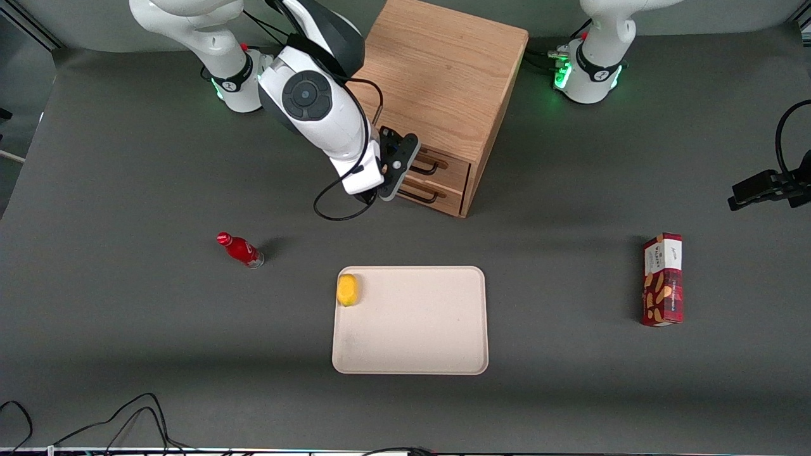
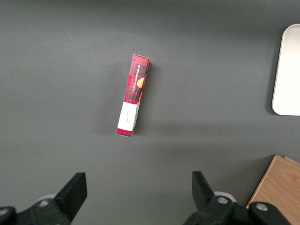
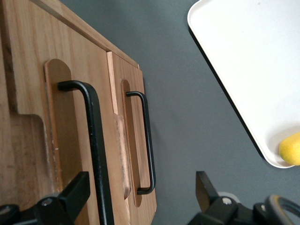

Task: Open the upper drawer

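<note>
The right arm's hand [image 1: 405, 170] hovers just in front of the light oak cabinet [image 1: 437, 82], level with its two drawer fronts. Its black fingers [image 3: 75, 192] are spread wide and hold nothing; one of them sits beside the long black bar handle [image 3: 96, 150] of the upper drawer [image 1: 447, 166], apart from it as far as the wrist view shows. That light oak upper drawer sits in the cabinet's top row, its front flush with the cabinet face. Directly below it lies the matching lower drawer [image 1: 437, 197] with its own black handle [image 3: 146, 140], also closed. Nearer the front camera than the cabinet, a cream rectangular tray [image 1: 418, 329] rests on the dark grey desk [image 1: 127, 329], with a yellow lemon [image 1: 347, 290] in the cabinet-side tray corner toward the working arm's end. A small red bottle [image 1: 241, 249] stands toward the working arm's end from the cabinet, and a red patterned carton [image 1: 663, 278] lies toward the parked arm's end.
</note>
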Controlling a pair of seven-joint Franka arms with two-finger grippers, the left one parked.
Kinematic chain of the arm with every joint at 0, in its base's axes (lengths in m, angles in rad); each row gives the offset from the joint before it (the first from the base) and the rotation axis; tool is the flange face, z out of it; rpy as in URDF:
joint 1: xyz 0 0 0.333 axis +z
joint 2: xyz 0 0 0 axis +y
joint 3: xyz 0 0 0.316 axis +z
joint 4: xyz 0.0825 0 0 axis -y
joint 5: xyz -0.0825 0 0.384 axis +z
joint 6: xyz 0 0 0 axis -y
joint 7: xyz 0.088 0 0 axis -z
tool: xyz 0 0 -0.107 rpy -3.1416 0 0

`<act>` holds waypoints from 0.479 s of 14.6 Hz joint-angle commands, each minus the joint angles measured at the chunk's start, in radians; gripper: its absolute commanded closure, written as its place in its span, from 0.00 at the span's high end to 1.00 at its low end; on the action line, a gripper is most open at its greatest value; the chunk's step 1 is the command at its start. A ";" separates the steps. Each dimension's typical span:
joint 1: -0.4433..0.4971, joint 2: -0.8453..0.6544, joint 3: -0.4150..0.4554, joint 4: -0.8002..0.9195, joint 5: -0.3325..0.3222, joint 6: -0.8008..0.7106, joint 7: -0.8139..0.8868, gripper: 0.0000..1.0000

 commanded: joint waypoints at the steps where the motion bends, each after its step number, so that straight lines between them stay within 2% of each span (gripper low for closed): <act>1: 0.010 0.002 -0.001 -0.005 -0.005 0.018 0.029 1.00; 7: 0.010 0.017 -0.001 -0.003 -0.014 0.042 0.029 1.00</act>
